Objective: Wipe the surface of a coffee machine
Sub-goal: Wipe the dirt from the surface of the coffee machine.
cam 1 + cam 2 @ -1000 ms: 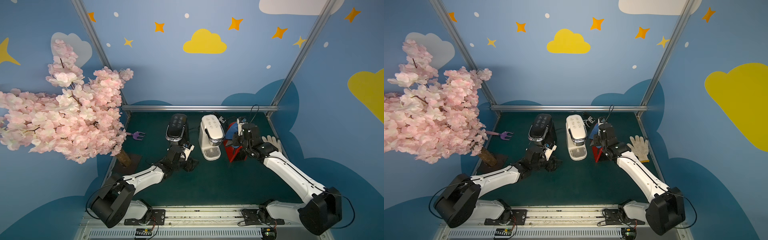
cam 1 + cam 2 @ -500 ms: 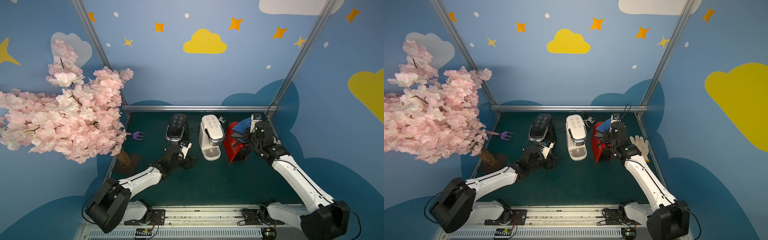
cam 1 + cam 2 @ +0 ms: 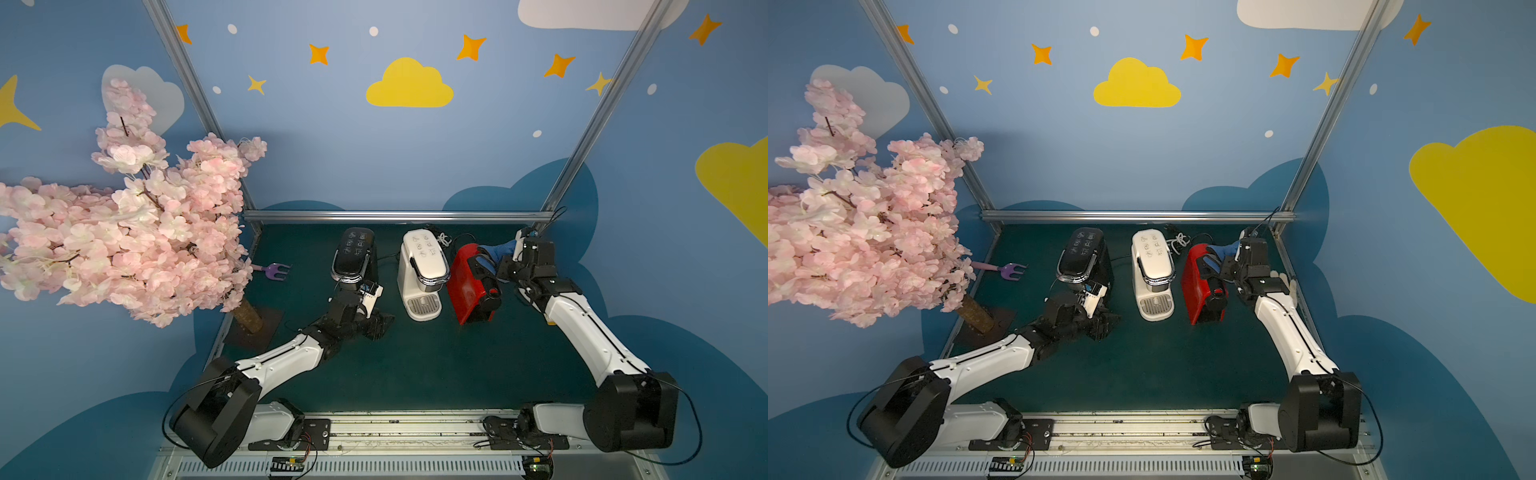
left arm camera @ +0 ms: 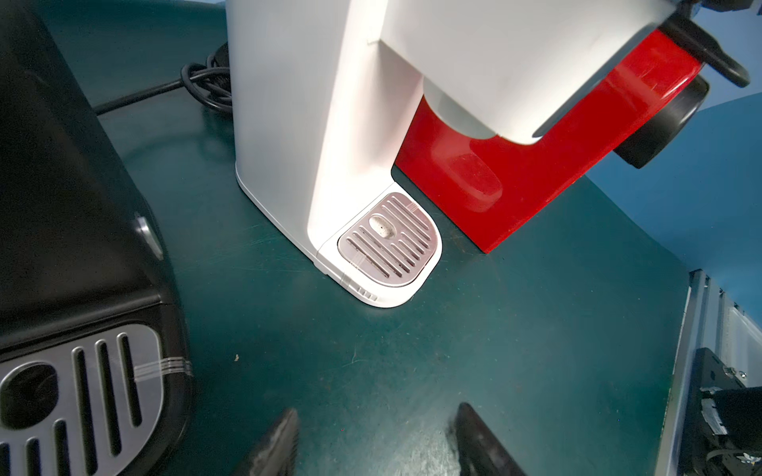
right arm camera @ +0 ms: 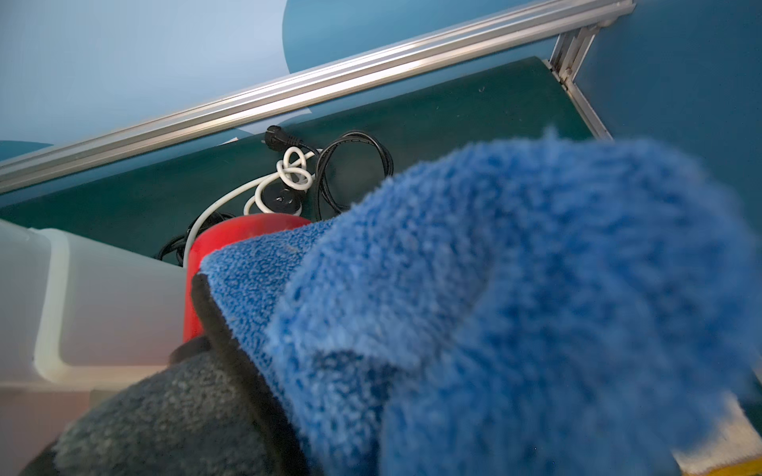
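Three coffee machines stand in a row at the back of the green mat: black (image 3: 353, 257), white (image 3: 422, 266) and red (image 3: 467, 286). My right gripper (image 3: 508, 262) is shut on a blue cloth (image 3: 496, 249), which drapes over the red machine's top at its rear right. In the right wrist view the blue cloth (image 5: 515, 288) fills most of the picture and hides the fingers; the red machine (image 5: 231, 239) shows under it. My left gripper (image 3: 380, 326) rests low over the mat in front of the black machine, open, nothing between its fingers (image 4: 284, 432).
A pink blossom tree (image 3: 124, 232) overhangs the left side, its trunk base on the mat. A purple toy fork (image 3: 276, 272) lies near it. Coiled cables (image 3: 444, 239) sit behind the machines. A white glove (image 3: 1287, 284) lies by the right rail.
My right gripper has carried the blue cloth rightward and back across the red machine's top. The left arm has barely shifted.
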### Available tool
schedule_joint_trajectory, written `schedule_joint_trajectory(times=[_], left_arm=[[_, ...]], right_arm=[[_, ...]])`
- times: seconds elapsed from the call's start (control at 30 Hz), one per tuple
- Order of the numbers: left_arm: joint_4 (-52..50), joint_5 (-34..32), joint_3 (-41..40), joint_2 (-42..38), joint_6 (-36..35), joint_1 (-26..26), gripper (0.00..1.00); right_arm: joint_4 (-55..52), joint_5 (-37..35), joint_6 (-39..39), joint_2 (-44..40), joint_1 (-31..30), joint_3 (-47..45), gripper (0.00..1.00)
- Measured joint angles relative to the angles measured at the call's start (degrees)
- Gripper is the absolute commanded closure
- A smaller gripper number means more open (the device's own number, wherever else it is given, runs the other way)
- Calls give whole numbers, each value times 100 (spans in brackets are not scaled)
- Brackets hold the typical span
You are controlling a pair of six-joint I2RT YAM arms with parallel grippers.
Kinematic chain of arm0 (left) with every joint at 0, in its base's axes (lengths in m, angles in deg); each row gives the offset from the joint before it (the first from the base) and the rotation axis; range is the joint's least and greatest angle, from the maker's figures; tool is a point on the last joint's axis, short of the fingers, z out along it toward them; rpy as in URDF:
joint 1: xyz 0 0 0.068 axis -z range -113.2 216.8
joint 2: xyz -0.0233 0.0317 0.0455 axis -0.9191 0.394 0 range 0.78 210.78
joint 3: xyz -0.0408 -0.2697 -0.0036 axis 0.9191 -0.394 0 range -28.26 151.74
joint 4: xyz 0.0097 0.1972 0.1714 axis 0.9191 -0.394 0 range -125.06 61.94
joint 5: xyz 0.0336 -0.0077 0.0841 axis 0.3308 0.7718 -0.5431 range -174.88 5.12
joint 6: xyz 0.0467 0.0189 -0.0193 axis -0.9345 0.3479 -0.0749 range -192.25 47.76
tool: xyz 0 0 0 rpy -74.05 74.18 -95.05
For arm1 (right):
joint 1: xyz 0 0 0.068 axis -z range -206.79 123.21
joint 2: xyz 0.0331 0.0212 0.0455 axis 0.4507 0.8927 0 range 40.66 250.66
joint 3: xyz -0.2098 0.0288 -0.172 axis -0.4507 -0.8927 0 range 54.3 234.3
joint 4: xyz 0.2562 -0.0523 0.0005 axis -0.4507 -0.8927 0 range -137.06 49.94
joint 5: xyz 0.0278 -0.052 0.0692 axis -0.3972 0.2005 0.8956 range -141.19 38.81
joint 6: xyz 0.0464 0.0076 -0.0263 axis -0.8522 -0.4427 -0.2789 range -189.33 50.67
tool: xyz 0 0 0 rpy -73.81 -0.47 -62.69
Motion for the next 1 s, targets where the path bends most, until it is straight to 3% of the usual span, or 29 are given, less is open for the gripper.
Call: schedule_joint_trajectory(times=[0.53, 1.0], left_arm=[[4, 4, 0, 7, -46, 0, 39], [0, 31, 0, 7, -103, 2, 40]], right_arm=[[468, 2398, -962, 1799, 710, 909, 98], [962, 3333, -1064, 1934, 1102, -15, 98]])
